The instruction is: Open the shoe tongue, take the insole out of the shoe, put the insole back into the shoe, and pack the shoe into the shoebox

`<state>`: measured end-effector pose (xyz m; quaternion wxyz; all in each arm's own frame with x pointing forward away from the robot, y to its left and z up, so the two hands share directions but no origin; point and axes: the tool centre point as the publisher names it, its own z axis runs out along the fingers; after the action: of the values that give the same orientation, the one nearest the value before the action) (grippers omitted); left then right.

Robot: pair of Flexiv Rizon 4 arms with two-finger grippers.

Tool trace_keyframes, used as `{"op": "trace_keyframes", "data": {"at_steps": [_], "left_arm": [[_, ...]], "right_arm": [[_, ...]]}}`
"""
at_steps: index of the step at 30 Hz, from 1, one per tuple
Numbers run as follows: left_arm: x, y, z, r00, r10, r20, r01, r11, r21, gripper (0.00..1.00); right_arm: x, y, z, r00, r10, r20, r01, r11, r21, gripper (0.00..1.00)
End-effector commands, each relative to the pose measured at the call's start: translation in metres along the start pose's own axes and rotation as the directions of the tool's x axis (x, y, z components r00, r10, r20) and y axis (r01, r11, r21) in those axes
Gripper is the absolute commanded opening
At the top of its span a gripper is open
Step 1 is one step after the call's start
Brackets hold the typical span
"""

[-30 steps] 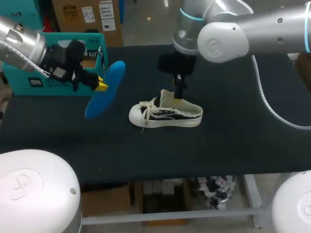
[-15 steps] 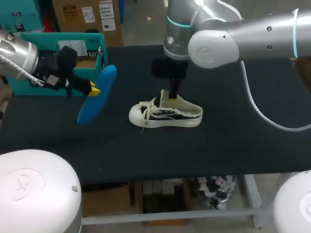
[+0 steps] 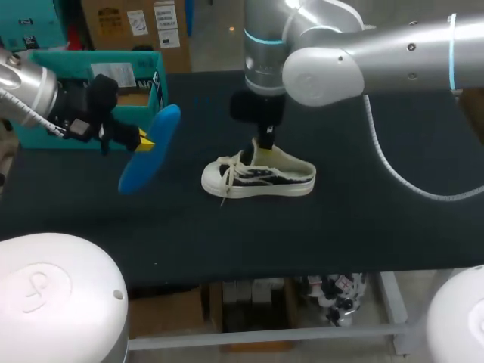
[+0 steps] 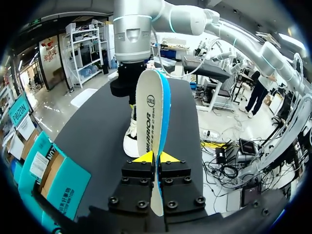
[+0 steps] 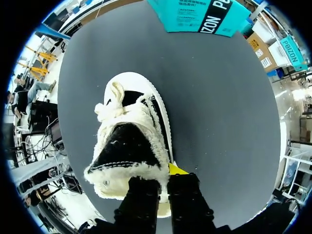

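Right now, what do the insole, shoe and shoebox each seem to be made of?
The insole: likely foam, matt blue one face, pale cloth-like other; thin, stiff. The shoe: fleecy pile lining, smooth white rubbery-looking sole. The shoebox: probably cardboard, flat printed teal panels.

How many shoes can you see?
1. The shoe sits in the middle of the table. The left fingers pinch only its blue insole. More could hide inside the shoebox.

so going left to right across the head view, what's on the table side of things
shoebox → insole → shoe
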<state>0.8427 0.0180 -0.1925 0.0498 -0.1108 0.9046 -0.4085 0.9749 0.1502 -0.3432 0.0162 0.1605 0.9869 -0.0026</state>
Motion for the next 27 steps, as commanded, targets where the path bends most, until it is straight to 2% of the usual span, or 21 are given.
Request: {"op": "trace_keyframes", "data": {"at_steps": [1,6,11,18,23,25,27], "left_arm": [[-0.007,-0.004,0.0,0.999,0.037,-0.031,-0.037,0.999,0.007,0.0],[-0.012,-0.014,0.001,0.99,0.12,-0.073,-0.119,0.993,0.025,0.0],[-0.022,-0.025,0.003,0.976,0.187,-0.112,-0.183,0.982,0.045,0.0],[-0.037,-0.037,0.007,0.942,0.289,-0.17,-0.279,0.957,0.078,0.0],[-0.046,-0.043,0.01,0.917,0.341,-0.206,-0.326,0.94,0.105,0.0],[-0.049,-0.044,0.011,0.908,0.356,-0.22,-0.339,0.934,0.113,0.0],[-0.052,-0.045,0.013,0.9,0.37,-0.232,-0.351,0.929,0.12,0.0]], "right_arm": [[0.004,-0.006,-0.01,0.996,0.093,0.0,-0.093,0.996,-0.01,0.0],[0.01,-0.012,-0.02,0.971,0.239,-0.021,-0.24,0.97,-0.035,0.0],[0.017,-0.016,-0.032,0.926,0.375,-0.044,-0.378,0.922,-0.079,0.0],[0.027,-0.016,-0.037,0.825,0.555,-0.107,-0.565,0.811,-0.152,0.0],[0.036,-0.011,-0.032,0.75,0.646,-0.141,-0.661,0.727,-0.188,0.0],[0.039,-0.009,-0.029,0.737,0.658,-0.155,-0.675,0.708,-0.206,0.0],[0.041,-0.006,-0.027,0.706,0.693,-0.15,-0.707,0.677,-0.203,0.0]]}}
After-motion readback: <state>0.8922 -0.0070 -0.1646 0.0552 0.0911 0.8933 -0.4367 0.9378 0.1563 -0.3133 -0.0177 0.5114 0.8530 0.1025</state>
